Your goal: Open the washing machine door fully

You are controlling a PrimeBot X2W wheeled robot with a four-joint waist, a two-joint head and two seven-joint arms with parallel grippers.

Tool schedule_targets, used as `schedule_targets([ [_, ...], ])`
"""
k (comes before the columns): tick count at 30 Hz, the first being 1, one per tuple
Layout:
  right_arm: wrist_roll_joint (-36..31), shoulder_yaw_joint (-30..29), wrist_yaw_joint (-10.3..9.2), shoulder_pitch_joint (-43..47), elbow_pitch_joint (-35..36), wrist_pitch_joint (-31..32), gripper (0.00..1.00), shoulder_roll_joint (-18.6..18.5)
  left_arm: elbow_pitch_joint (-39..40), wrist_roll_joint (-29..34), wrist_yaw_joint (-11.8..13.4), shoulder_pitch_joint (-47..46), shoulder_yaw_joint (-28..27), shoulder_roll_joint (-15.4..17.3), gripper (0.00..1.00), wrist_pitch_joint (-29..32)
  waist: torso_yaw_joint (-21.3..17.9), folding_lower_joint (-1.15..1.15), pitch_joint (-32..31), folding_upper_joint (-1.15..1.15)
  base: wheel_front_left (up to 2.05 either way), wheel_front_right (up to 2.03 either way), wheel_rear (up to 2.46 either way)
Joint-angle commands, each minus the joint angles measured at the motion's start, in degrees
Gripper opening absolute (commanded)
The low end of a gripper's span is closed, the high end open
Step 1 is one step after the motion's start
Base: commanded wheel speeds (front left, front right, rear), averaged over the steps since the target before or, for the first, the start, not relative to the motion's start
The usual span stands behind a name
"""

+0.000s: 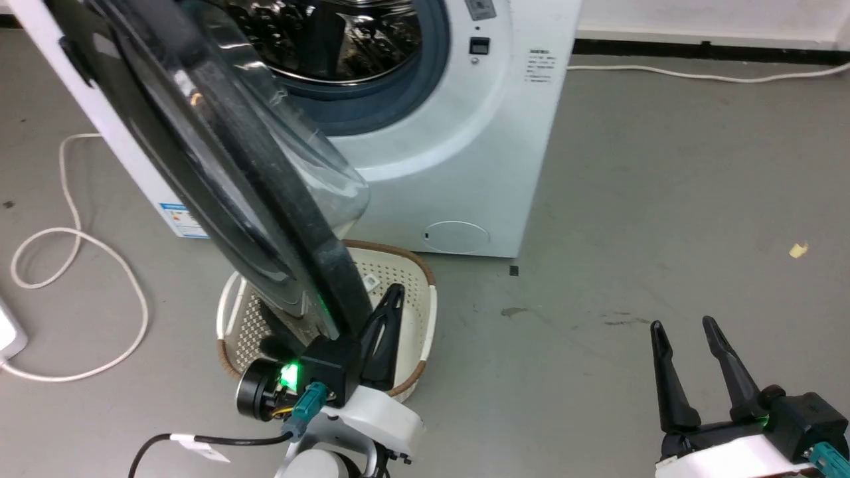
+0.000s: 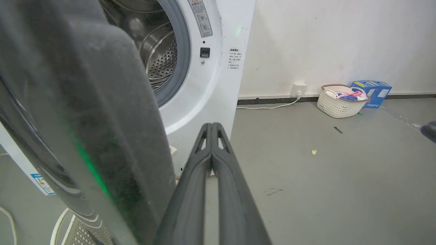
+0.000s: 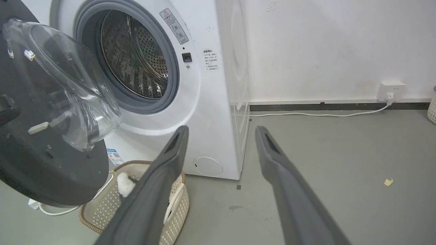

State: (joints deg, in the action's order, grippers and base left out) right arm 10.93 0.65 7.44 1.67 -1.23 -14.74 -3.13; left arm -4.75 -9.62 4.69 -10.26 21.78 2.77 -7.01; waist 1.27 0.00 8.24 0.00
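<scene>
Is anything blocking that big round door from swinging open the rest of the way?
Nothing visible does. The laundry basket sits below the washing machine door, and the white cable lies flat on the floor beyond it.

Pretty bright and even everywhere, soft room light with no hard source showing, so the floor (image 1: pixel 631 199) ahead of the right gripper (image 1: pixel 684 325) has barely any shadow. Just left of the left gripper (image 2: pixel 212 127), the washing machine door (image 2: pixel 85 119) is one smeary out-of-focus blur with a green streak on it (same green glows at that wrist in the head view). Its clear window (image 1: pixel 325 172) catches white glare beyond the left fingertips. Wrist views are wide-angle: the washing machine (image 3: pixel 218 102) leans and bows past the right gripper, whose own fingers go soft near the bottom edge
</scene>
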Motion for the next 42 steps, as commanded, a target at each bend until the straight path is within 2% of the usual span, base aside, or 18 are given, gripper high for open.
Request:
schedule_targets([
  [1,0.17,-0.09,0.05,-0.6,-0.09,-0.26,1.0,0.25,-0.68,-0.49,0.5,-0.56,-0.2,0.12,0.0,-0.92,0.89,0.0,-0.28,0.0,0.0,0.0,0.0],
  [12,0.02,0.02,0.05,0.98,-0.61,-0.26,1.0,0.25,-2.72,-2.63,1.1,2.21,-1.34,0.88,0.0,-2.79,8.68,0.0,-3.57,0.0,0.0,0.0,0.0],
  [20,-0.61,0.49,0.05,1.88,-0.76,-0.26,1.0,0.25,-1.58,-4.54,2.23,5.21,-3.99,2.84,0.0,-2.85,15.64,0.0,-3.7,0.0,0.0,0.0,0.0],
  [26,-1.38,0.92,0.05,1.75,-0.62,-0.26,1.0,0.19,-0.53,-6.36,3.63,6.52,-7.59,4.91,0.0,-2.46,19.15,0.0,-2.49,0.0,0.0,0.0,0.0],
  [31,-1.76,1.29,0.05,1.42,-0.34,-0.26,1.0,-0.49,0.31,-8.48,4.8,6.33,-12.13,7.43,0.0,-1.78,20.21,0.0,-0.6,0.0,0.0,0.0,0.0],
  [35,-1.83,1.56,0.05,0.88,-0.02,-0.26,1.0,-1.28,-0.05,-10.34,4.72,5.33,-15.1,9.32,0.0,-1.11,20.06,0.0,1.11,0.0,0.0,0.0,0.0],
  [37,-1.8,1.71,0.05,0.18,0.41,-0.26,1.0,-2.32,-0.81,-12.27,4.54,4.06,-17.94,11.32,0.0,0.2,19.55,0.0,3.25,0.0,0.0,0.0,0.0],
  [38,-1.8,1.71,0.05,0.18,0.41,-0.26,1.0,-2.32,-0.81,-12.27,4.54,4.06,-17.94,11.32,0.0,0.2,19.55,0.0,3.25,0.0,0.0,0.0,0.0],
  [39,-1.71,1.66,0.05,-0.26,0.68,-0.25,1.0,-3.0,-1.6,-13.48,4.55,3.06,-20.16,12.95,0.0,0.78,19.12,0.0,4.66,0.0,0.0,0.0,0.0],
  [40,-1.71,1.66,0.05,-0.26,0.68,-0.25,1.0,-3.0,-1.6,-13.48,4.55,3.06,-20.16,12.95,0.0,0.78,19.12,0.0,4.66,0.0,0.0,0.0,0.0],
  [42,-1.56,1.42,0.05,-0.91,1.16,-0.15,1.0,-3.98,-3.05,-15.47,4.37,1.38,-23.59,15.48,0.0,1.49,18.5,0.0,6.79,0.0,0.0,0.0,0.0],
])
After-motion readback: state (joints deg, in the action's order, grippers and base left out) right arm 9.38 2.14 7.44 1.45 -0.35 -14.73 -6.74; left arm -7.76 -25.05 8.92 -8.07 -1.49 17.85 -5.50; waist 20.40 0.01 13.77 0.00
